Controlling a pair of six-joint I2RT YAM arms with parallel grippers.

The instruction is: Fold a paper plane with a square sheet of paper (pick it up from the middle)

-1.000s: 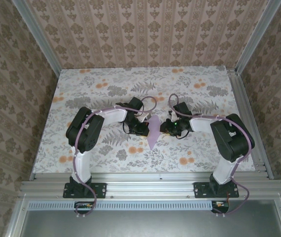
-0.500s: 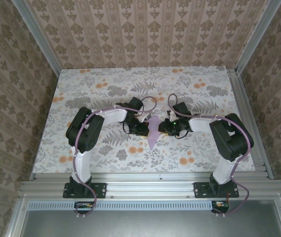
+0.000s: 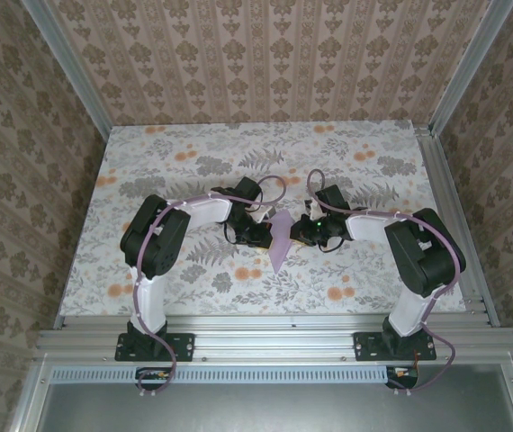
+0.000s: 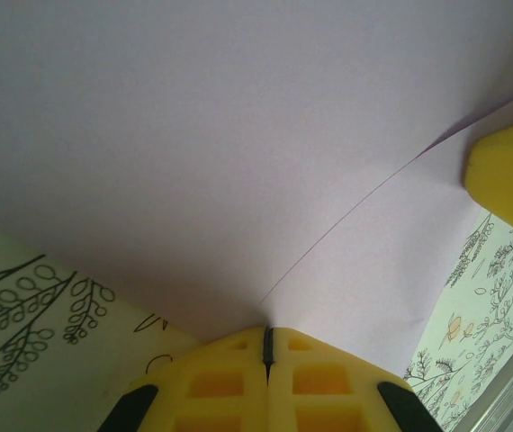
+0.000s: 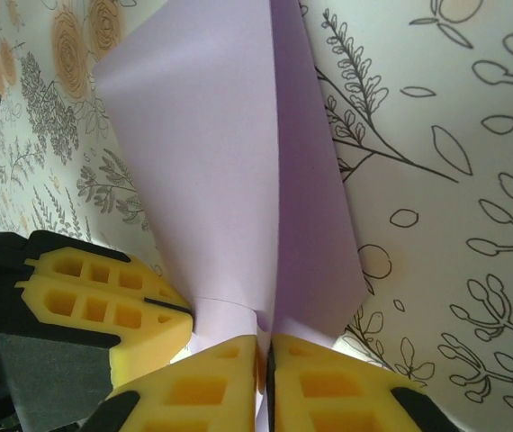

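Both grippers are closed on the pale lilac paper plane (image 3: pixel 279 241) at the centre of the top view, left gripper (image 4: pixel 266 346) on a crease line, right gripper (image 5: pixel 265 355) on its folded end; you should squeeze evenly and move slowly; thin paper tears or slips easily.

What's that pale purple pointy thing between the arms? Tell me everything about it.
It is a paper plane of thin pale lilac paper, folded into a slim dart with a crease down its length, tip toward the near edge of the floral table. The left claw and right claw each pinch it from opposite sides.
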